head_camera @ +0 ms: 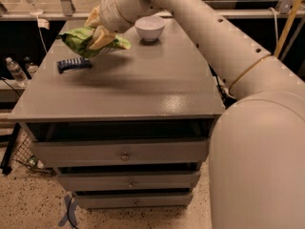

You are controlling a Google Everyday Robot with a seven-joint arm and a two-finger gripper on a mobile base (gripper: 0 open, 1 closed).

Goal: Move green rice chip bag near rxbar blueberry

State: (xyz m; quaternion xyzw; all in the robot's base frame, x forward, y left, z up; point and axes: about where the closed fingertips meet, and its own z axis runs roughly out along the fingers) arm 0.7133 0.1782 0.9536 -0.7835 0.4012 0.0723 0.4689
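The gripper [101,32] hangs over the far left part of the grey cabinet top [143,87], its tan fingers [104,36] pinching the green rice chip bag [76,38]. The bag is held clear of the surface, crumpled, and reaches left toward the top's left edge. The rxbar blueberry [74,64] lies flat just below and nearer than the bag, close to that left edge, with a thin strip of bare surface between the bar and the drop. A white bowl [149,28] stands to the right of the gripper near the far edge, apart from the bag. The near half and the right side of the top are bare, up to the front edge above the drawers [124,152]. The thick white arm [205,32] crosses from the near right. A water bottle [16,71] stands on a lower ledge beyond the left edge.
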